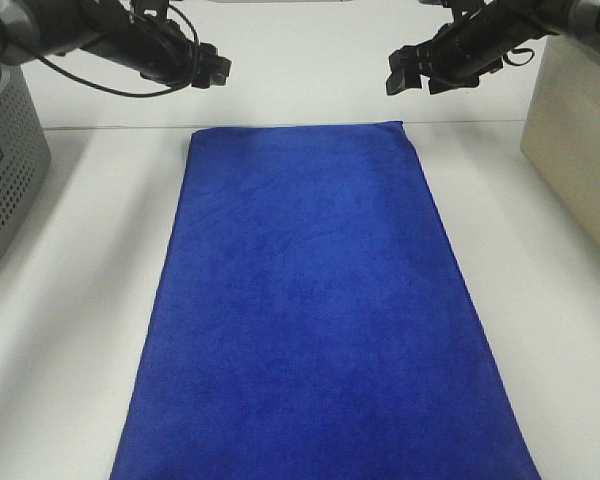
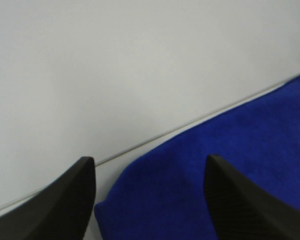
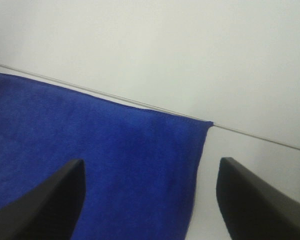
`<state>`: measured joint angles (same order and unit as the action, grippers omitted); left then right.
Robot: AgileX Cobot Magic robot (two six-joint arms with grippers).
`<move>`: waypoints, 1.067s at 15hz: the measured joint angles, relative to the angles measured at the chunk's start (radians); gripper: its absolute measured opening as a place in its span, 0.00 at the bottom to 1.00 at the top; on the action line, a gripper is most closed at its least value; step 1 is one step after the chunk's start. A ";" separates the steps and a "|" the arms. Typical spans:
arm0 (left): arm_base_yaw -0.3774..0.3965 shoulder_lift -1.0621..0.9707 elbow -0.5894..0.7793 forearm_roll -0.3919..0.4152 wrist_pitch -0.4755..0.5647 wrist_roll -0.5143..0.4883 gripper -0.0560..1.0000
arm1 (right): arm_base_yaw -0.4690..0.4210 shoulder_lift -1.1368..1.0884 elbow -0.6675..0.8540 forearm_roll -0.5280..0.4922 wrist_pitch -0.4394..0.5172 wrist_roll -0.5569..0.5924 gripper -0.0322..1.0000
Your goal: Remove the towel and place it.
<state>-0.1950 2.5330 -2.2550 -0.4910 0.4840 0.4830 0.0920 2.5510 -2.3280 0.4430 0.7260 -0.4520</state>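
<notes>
The royal-blue towel (image 1: 315,310) lies flat and spread out on the white table (image 1: 90,330), reaching from a seam across the table down past the bottom of the picture. My left gripper (image 1: 216,68) hangs open and empty in the air above and just left of the towel's far left corner (image 2: 140,200). My right gripper (image 1: 400,72) hangs open and empty above the towel's far right corner (image 3: 202,125). Both wrist views show the black fingertips (image 2: 65,200) (image 3: 250,200) spread apart, with nothing between them.
A grey perforated basket (image 1: 5,170) stands at the left edge of the table. A beige box (image 1: 580,140) stands at the right edge. More white tabletop lies behind the towel's far edge.
</notes>
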 joint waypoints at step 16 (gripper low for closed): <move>0.107 -0.484 0.000 0.604 0.731 -0.558 0.85 | -0.071 -0.684 0.135 -0.432 0.488 0.388 0.79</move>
<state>-0.0880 2.0490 -2.2550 0.1130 1.2150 -0.0750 0.0210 1.8670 -2.1930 0.0110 1.2140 -0.0640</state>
